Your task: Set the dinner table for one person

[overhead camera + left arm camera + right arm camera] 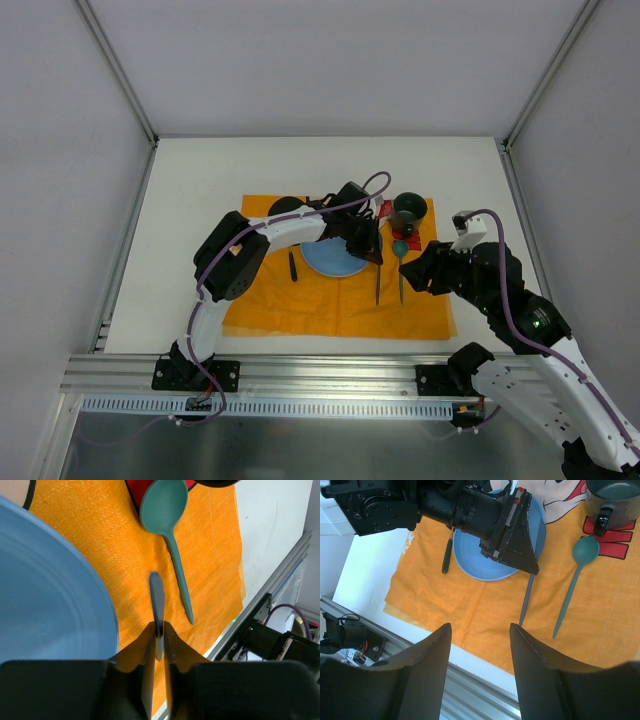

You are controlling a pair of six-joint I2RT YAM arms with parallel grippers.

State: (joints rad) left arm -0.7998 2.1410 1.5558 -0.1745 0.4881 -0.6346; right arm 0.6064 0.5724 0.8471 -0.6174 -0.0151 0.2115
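We list:
- Dinner table [200,190]: white top, walled on three sides, rail [300,372] along the near edge. The bare surface is widest at the left and far side.
- Orange placemat [290,310]: central, its near edge close to the rail.
- Blue plate [330,262], with a dark-handled utensil [293,267] to its left.
- Knife [156,592] and teal spoon [167,525]: side by side to the right of the plate, apart.
- Mug [408,207]: beyond the spoon.
- Left gripper [157,645]: pinching the knife at the plate's rim.
- Right gripper [480,630]: fingers spread, above the placemat's near right part.
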